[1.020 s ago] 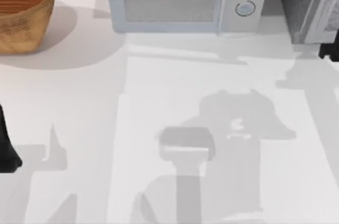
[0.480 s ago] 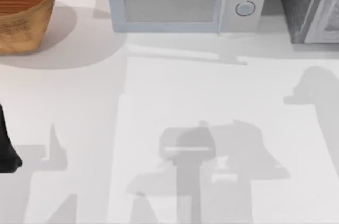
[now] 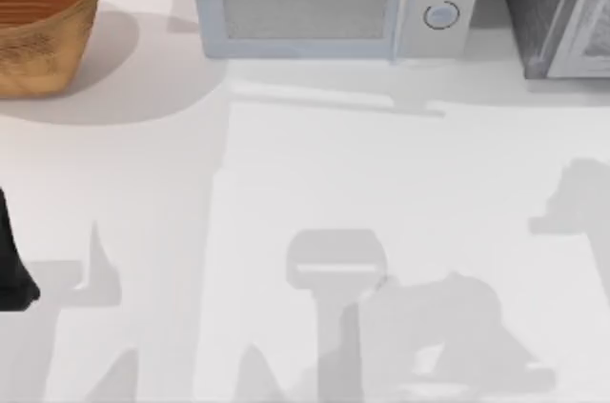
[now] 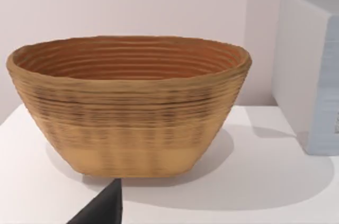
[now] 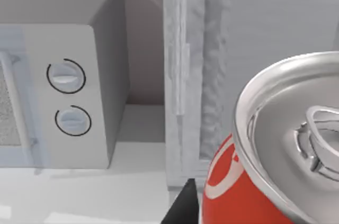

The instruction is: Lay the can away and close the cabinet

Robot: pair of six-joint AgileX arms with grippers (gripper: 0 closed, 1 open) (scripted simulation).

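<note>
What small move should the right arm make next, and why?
Probably carry the can on toward the cabinet. The right wrist view shows the can close up, apparently in hand, with the cabinet and its pale door frame ahead, beside the microwave. It is not yet inside.

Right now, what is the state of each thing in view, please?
Red and white can with silver top: held in the right gripper, lid unopened.
Dark grey speckled cabinet: door looks ajar.
Light grey microwave: door shut.
Woven brown basket: upright, nothing seen inside.
Left gripper: parked, facing the basket.
</note>
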